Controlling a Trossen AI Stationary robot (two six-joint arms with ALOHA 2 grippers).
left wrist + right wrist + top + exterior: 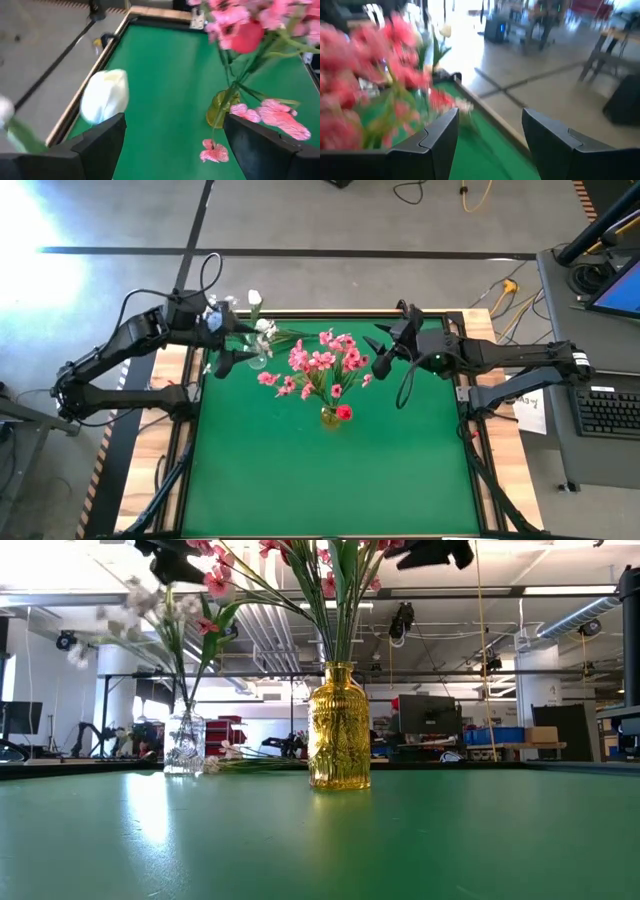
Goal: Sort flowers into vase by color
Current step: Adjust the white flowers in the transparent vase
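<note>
Amber glass is the landmark: the yellow vase [330, 417] stands on the green table [330, 490], a little toward the far edge from the middle, and it already holds a full bunch of pink blossom sprays [322, 363] along with one red tulip [344, 412] standing up among the pink heads. To the left of the yellow vase and farther back, a small clear vase [184, 745] holds white blossom sprays [264, 333] and a white tulip [254, 300] on a long stem.

The left gripper [226, 358] hangs just above and beside the clear vase, well to the left of the yellow vase, its fingers [102, 140] spread wide with nothing between them; the white tulip's head shows just outside one finger, not pinched. The right gripper [386, 348] hovers to the right of the yellow vase, up near the pink heads, jaws parted partway and empty as far as I can see.

From the low view, a few green stems [262, 764] seem to lie flat on the table between the two vases. I'd judge the sorting mostly done: pinks and red in yellow glass, whites in clear, with perhaps those loose stems left to place.
</note>
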